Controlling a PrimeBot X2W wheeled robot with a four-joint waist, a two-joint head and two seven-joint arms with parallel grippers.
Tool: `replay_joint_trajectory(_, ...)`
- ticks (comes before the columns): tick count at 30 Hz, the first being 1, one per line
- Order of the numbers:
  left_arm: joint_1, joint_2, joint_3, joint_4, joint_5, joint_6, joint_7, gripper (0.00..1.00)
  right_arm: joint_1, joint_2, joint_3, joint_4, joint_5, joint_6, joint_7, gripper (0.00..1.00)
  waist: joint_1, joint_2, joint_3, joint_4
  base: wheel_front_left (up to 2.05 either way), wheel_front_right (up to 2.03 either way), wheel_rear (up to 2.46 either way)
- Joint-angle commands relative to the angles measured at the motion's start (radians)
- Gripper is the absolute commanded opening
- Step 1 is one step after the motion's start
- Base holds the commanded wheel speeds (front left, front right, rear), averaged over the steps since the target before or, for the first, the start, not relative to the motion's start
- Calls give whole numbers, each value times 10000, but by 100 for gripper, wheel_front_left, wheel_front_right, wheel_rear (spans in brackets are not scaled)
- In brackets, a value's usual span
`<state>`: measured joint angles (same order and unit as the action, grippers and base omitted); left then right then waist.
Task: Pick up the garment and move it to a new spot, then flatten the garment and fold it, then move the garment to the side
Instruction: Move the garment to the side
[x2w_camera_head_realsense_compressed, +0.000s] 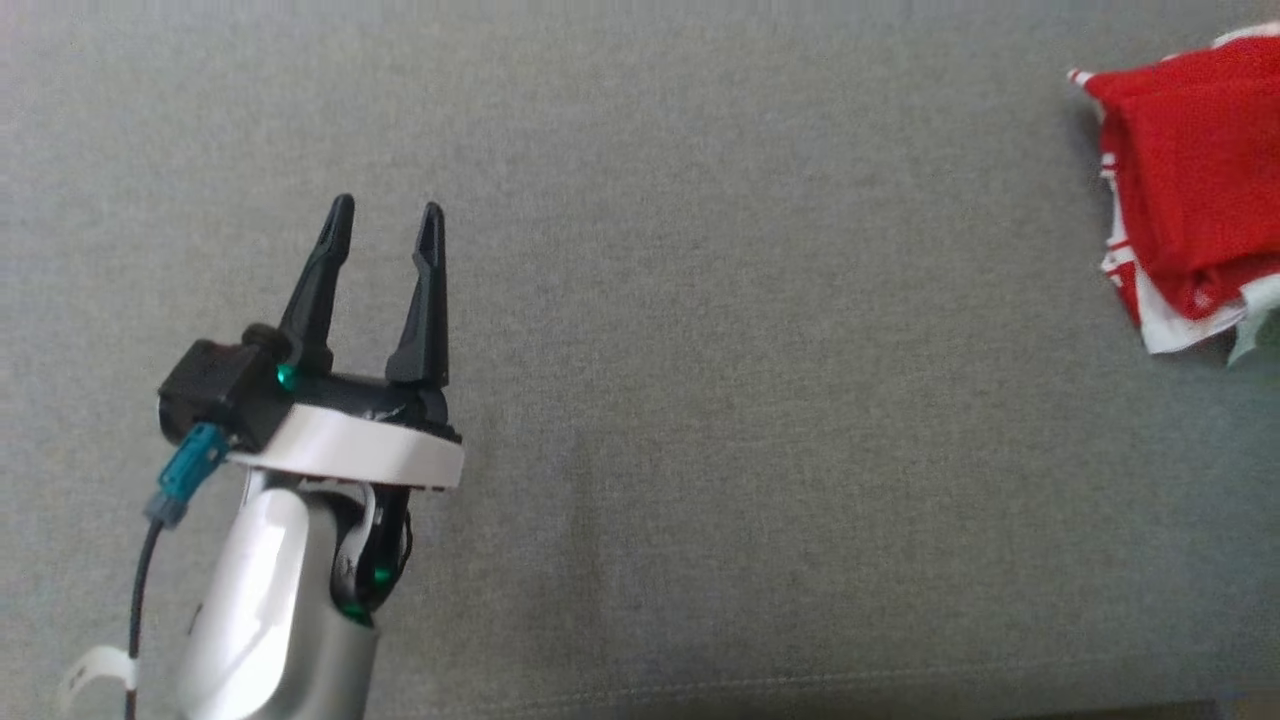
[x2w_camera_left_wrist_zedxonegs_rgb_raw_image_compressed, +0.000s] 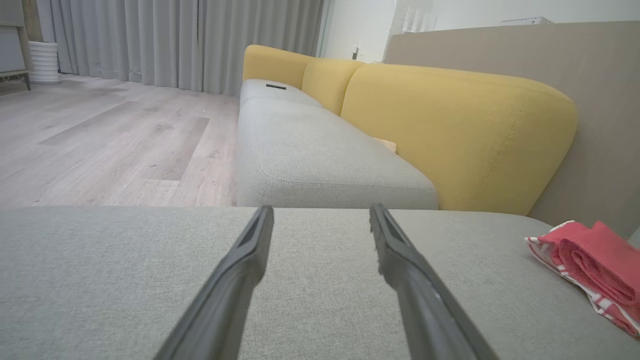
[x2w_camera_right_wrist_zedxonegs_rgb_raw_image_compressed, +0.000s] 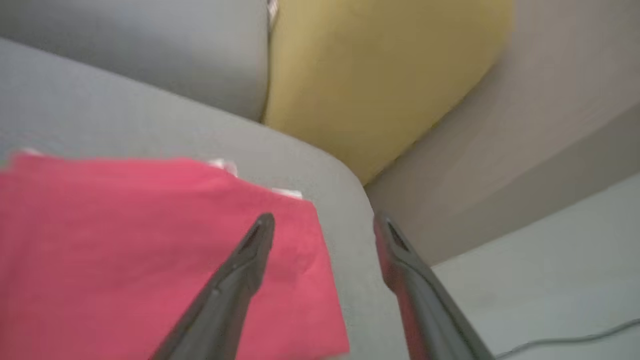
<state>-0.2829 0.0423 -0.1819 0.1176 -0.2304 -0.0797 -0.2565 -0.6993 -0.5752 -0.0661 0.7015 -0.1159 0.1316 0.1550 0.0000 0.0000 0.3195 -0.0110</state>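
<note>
Plainly, the whole matter turns on how far to the robot's right the garment (x2w_camera_head_realsense_compressed: 1190, 180) lies. It sits folded, red with white striped trim, at the far right of the grey seat cushion (x2w_camera_head_realsense_compressed: 700, 420), and the edge of the head view cuts off part of it. The left gripper (x2w_camera_head_realsense_compressed: 388, 205) hovers over bare cushion well apart from it, fingers spread wide with nothing between them. From the left wrist view the bundle shows only at the extreme right, low against the seat. The right gripper (x2w_camera_right_wrist_zedxonegs_rgb_raw_image_compressed: 325, 219) is much the nearer. Its wrist view looks down on the flat red top of the fold, one finger crossing the cloth's corner and the other over the cushion's rounded corner, beside the yellow backrest (x2w_camera_right_wrist_zedxonegs_rgb_raw_image_compressed: 380, 75). Those jaws also stand apart and no cloth is pinched between them, though the view is blurred and I cannot tell whether a fingertip touches the fabric. The part of the bundle in the head view runs longer up and down that view than across, but with its right side cropped the true long axis cannot be settled. Judging by the neat fold and its place at the side, the task looks nearly or wholly done, and any further nudge would fall to the right arm.
</note>
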Motion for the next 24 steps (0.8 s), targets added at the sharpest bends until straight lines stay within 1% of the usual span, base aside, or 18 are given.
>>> replay_joint_trajectory(1, 99, 79, 363, -312, 4, -20, -53, 100, 157, 84, -1, -689, 45, -9, -229, 100, 0, 0, -506, -18, 0, 0, 0)
replay_joint_trajectory(5, 342, 79, 443, -379, -87, 51, -53, 100, 460, 1274, 49, -1856, 772, -9, -729, 100, 0, 0, -1181, -8, 0, 0, 0)
replay_joint_trajectory(10, 675, 79, 584, -553, -159, 171, -53, 100, 1294, 2731, 90, -3490, 1882, -9, -1538, 100, 0, 0, -1885, 9, 0, 0, 0)
replay_joint_trajectory(13, 893, 79, 564, -610, -187, 224, -53, 100, 2040, 3661, 136, -4365, 2101, -9, -1969, 100, 0, 0, -2219, 86, 0, 0, 0)
replay_joint_trajectory(16, 1107, 79, 459, -594, -201, 262, -53, 100, 2879, 4461, 204, -4907, 2134, -9, -2403, 100, 0, 0, -2522, 194, 0, 0, 0)
replay_joint_trajectory(19, 1338, 79, 353, -631, -210, 346, -53, 100, 3652, 4919, 398, -5126, 2142, -9, -2857, 100, 0, 0, -2743, 284, 0, 0, 0)
replay_joint_trajectory(24, 1712, 79, 126, -608, -232, 462, -53, 100, 4625, 5183, 534, -4757, 2309, -9, -3604, 100, 0, 0, -2991, 449, 0, 0, 0)
